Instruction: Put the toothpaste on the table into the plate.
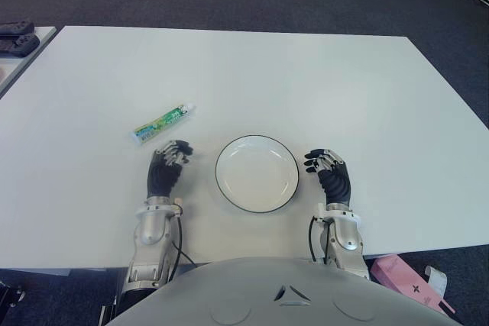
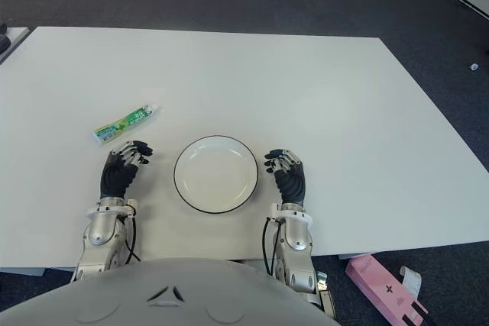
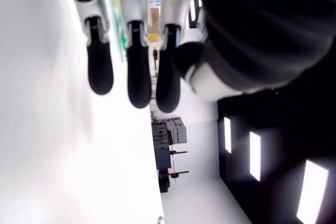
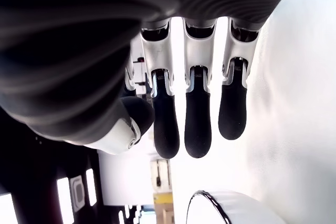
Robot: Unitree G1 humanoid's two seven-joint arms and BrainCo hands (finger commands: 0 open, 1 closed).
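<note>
Your left hand point(image 1: 168, 167) shows over the white table point(image 1: 321, 82), just to the left of the plate point(image 1: 257, 173), with its forearm running back toward the robot's body at the near edge. You can see the hand is on its edge, palm facing inward, the dark fingers point(image 3: 100, 72) loosely extended and slightly apart, the thumb tucked toward the plate side; it holds nothing. In the left wrist view the fingers hang relaxed above the bright tabletop, and a sliver of green and white shows between them, further out. That is the toothpaste point(image 1: 163, 123), a green and white tube lying flat on the table just beyond your left hand's fingertips and a little to their left, set on a slant with its cap end pointing away and to the right. It sits near the fingers but apart from them, and it is outside the plate, up and to the left of the plate's rim. Moving right, the plate is a round white dish with a dark rim, standing between your two hands with nothing in it. Your right hand point(image 1: 330, 173) shows just to the right of the plate, also on its edge, palm facing inward, forearm angled back to the near edge. Its fingers point(image 4: 198, 124) are relaxed and slightly parted, gripping nothing, and the right wrist view shows the plate's dark rim close beside the fingertips.
</note>
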